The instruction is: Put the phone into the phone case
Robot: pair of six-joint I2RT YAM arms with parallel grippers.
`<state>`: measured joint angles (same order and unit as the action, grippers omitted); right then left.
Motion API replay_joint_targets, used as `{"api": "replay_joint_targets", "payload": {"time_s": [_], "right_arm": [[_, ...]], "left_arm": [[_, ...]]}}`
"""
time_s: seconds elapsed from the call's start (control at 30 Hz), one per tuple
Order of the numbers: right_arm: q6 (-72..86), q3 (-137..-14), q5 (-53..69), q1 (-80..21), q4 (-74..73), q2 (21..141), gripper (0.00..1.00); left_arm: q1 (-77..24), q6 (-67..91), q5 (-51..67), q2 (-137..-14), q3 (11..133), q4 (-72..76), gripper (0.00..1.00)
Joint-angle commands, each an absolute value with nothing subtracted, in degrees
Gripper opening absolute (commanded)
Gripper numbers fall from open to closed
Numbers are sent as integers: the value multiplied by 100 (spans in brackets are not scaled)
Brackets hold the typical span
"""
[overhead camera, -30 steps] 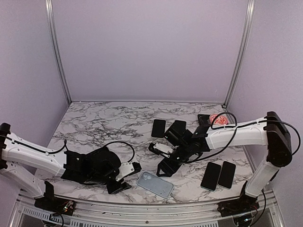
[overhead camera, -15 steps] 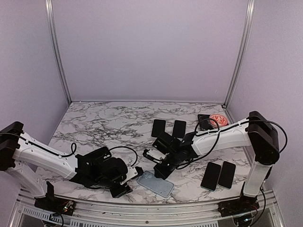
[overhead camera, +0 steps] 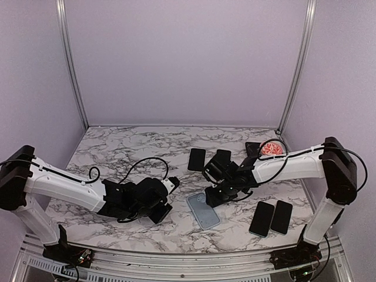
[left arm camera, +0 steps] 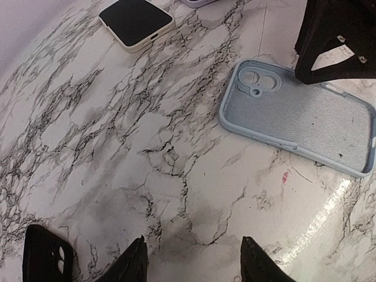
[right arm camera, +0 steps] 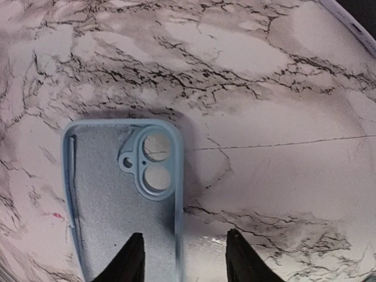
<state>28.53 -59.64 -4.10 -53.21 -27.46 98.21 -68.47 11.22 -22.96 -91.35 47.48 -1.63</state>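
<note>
Beside right tool [right arm camera: 182, 251], blue phone case [right arm camera: 108, 176]

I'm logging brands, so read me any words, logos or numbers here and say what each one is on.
No text can be read in any view.
On the light blue soft phone case: plain inner lining, no print.
On the flat black phones: blank dark faces.
On the round red and white object: a pattern too small to read.
On the marble-patterned table: veins only.
</note>
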Motion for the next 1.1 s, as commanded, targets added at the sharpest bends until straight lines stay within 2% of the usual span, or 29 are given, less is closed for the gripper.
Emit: {"api": "replay_joint_targets", "payload": {"time_s": [0.0,0.03,0.13,0.27,0.33,0.57,0.7,1.07], "right_arm": [[3282,-6110,-880,-5234,-3302,9653,61],[3393,-6104,-1054,-5206,-3508,9493,70],[3771,-5948,-1320,-4973,-4173,8938,83],[4152,-5363,-1165,-4244,-4773,8255,86],[4263,-5004,-1001,-3784,-4782,7862,95],[4439,-4331,-819,-2821,-4383,7437,99],[4439,-4221,-750,-2537,-4591,7514,99],[4457,-3936,437,-2676,-4754,7884,93]], "left_arm": [[-6711,1057,-2383,-9258,4821,-158,54],[-6676,1001,-2365,-9278,4831,-158,54],[-6603,866,-2258,-9345,4934,-146,54],[-6524,656,-2020,-9424,5050,74,56],[-6447,565,-1853,-9459,5106,162,58],[-6237,482,-1390,-9438,5256,97,81],[-6231,490,-1371,-9469,5238,88,81],[-6223,552,-1698,-9766,5326,9,81]]}}
